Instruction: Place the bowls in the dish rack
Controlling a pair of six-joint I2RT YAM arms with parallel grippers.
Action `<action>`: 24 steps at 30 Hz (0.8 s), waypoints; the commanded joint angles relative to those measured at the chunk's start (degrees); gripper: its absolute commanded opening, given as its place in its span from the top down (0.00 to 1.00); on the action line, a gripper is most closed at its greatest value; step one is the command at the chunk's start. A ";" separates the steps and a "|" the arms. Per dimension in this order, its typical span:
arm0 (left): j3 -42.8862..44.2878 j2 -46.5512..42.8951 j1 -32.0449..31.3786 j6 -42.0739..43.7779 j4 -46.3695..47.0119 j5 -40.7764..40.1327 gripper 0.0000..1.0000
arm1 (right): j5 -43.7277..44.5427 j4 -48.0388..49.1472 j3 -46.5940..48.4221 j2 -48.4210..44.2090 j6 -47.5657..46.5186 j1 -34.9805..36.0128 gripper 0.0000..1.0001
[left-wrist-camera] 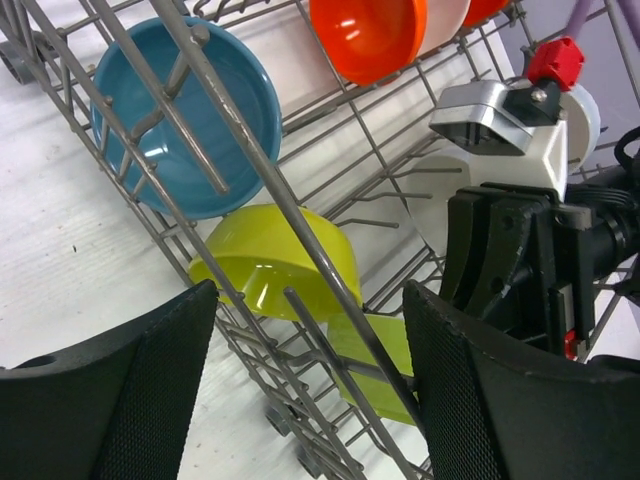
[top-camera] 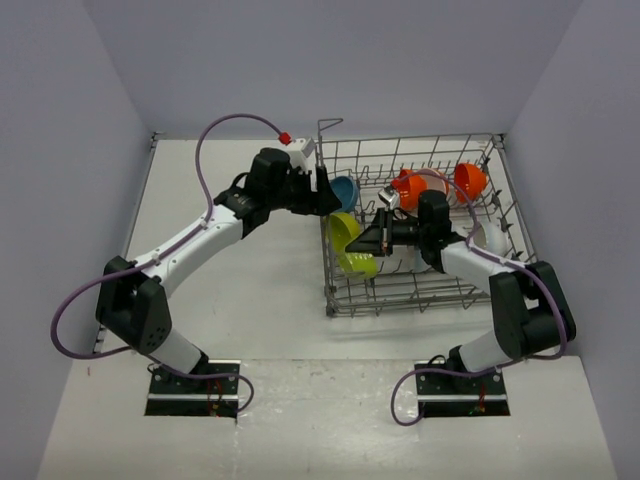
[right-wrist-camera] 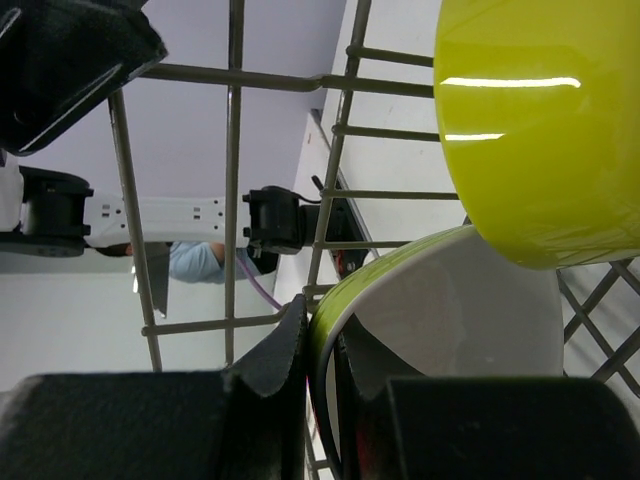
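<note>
- The dish rack (top-camera: 400, 300) takes up the 3 o'clock side of the table (top-camera: 260, 300). Most of the bowls are already in it.
- The right gripper (top-camera: 372, 242) reaches into the rack's 8 o'clock corner. In the wrist view its fingers are pinched narrow on the rim of a green-and-white bowl (right-wrist-camera: 450, 310), green outside and white inside.
- The left gripper (top-camera: 325, 195) hangs at the rack's 10 o'clock wall. Its jaws are spread wide with nothing in them, and only rack wire runs across the gap.
- A yellow-green bowl (top-camera: 343, 230) stands on edge just beside the held one. I can't tell if they touch.
- A blue bowl (top-camera: 345, 188) is at 10 o'clock, and an orange bowl (top-camera: 470, 180) and a second orange bowl (top-camera: 408, 188) are up around 12 to 1.
- My read is that the held bowl is close to its slot but not yet let go.
- To do this well, I'd tip it on edge and ease it down between two tines on the 6 o'clock side of the yellow-green one. I'd only open up once the rim is bearing on wire.
- Glossy glaze and a rim pinch can slip, so go slow. The left arm should hold off so it doesn't bump the wall.
</note>
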 commanded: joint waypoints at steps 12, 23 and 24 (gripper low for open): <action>-0.30 1.69 0.32 -2.19 3.80 -2.70 0.44 | 19.36 16.58 -10.16 0.15 23.23 -2.10 0.95; 0.40 5.20 0.41 -3.95 5.74 -2.70 0.53 | 21.94 15.27 -11.93 -1.62 22.63 -2.19 0.72; 0.57 5.47 0.32 -4.21 5.65 -2.61 0.53 | 21.32 14.65 -11.14 -1.62 22.09 -2.19 0.71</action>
